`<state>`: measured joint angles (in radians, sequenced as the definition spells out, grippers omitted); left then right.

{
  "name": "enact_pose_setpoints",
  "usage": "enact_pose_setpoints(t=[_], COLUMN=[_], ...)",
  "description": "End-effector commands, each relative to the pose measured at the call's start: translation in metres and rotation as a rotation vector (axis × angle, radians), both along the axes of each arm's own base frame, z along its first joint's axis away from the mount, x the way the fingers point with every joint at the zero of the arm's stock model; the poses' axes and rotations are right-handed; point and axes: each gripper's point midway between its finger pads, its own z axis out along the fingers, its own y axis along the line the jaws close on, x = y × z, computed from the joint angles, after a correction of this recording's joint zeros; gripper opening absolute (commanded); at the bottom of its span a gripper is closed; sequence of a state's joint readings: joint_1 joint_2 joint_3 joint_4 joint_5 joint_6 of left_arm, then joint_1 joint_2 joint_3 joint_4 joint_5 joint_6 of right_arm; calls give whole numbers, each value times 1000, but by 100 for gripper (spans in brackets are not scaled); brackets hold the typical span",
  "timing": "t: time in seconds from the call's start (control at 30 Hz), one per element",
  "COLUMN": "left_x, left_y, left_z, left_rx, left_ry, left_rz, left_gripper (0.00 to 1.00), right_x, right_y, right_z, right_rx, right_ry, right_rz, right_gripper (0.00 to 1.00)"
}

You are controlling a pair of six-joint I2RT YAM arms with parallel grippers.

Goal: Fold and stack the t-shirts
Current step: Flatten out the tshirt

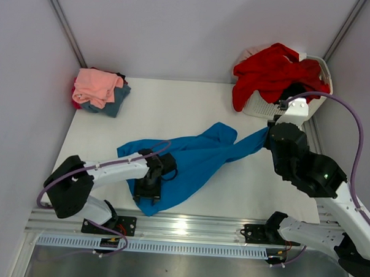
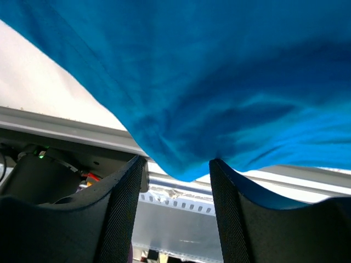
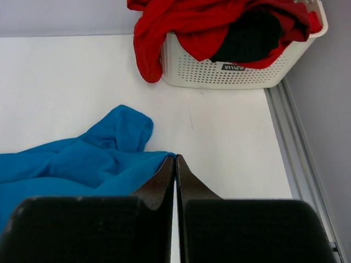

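Trailing from right hand point(image 3: 175, 160), blue t-shirt point(image 3: 82, 164)

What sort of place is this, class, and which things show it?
Probably a robot test cell, not a home: a left arm and right arm bolted to a metal rail, bare walls boxing in a white table, and a white basket of t-shirts for folding.

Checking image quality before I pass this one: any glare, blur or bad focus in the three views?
Top view: glare on the metal rail, light otherwise even. Left wrist: blue shirt very close, soft. Right wrist: sharp, basket evenly lit.
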<state>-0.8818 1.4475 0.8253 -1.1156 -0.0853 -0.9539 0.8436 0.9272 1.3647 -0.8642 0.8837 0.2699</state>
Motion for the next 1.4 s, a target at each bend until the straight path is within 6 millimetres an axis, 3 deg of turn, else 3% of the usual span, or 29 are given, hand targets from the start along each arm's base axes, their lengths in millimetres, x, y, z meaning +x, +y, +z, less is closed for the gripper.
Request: enact_pose_setpoints(t=[0.0,0.27,0.5,0.6,0.7,0.77,0.8,0.83,0.87,1.03,1.07,1.17,1.2,1.23,1.3,1.37], left_x=[5,13,4,1,0,1,2,2,6,25,29,35,38,38,42,48], left_y=[-9,-36,-57,-63,-57,-55,-56,-55,-58,-52,-47,-49,-53,-53,-56,-54], left_z=[-6,-11,-27,-39,-49,-51,-51,-50,-44,-19,-13,2,12,17,32,51], left_rx=[-47,-221,-316,-334,-294,-280,-276,-272,-272,-215,-186,-221,-274,-300,-356,-406], left_ry=[-47,-84,-7,24,34,36,33,35,29,-58,-77,-132,-174,-197,-257,-339], left_rz=[32,53,38,35,34,22,19,16,14,-22,-34,-42,-43,-41,-40,-44], left_gripper=[57,57,54,48,42,33,25,5,1,1,4,35,59,75,99,99], right_x=[-11,-12,-6,-4,-4,-4,-3,-3,-3,1,2,6,6,7,8,10], right_y=[-19,-44,-53,-53,-57,-59,-60,-60,-61,-57,-56,-50,-50,-48,-46,-42], right_z=[16,8,10,9,8,7,7,5,4,0,-2,-5,-6,-8,-11,-15], right_rx=[25,-104,-171,-173,-180,-182,-184,-189,-188,-191,-194,-190,-191,-188,-191,-189], right_ry=[-26,14,23,32,37,40,41,45,44,51,56,62,66,70,79,89], right_rz=[-51,-202,-271,-266,-276,-283,-286,-288,-291,-289,-285,-271,-270,-264,-258,-249], right_gripper=[0,0,0,0,0,0,0,0,0,0,0,0,0,0,0,0])
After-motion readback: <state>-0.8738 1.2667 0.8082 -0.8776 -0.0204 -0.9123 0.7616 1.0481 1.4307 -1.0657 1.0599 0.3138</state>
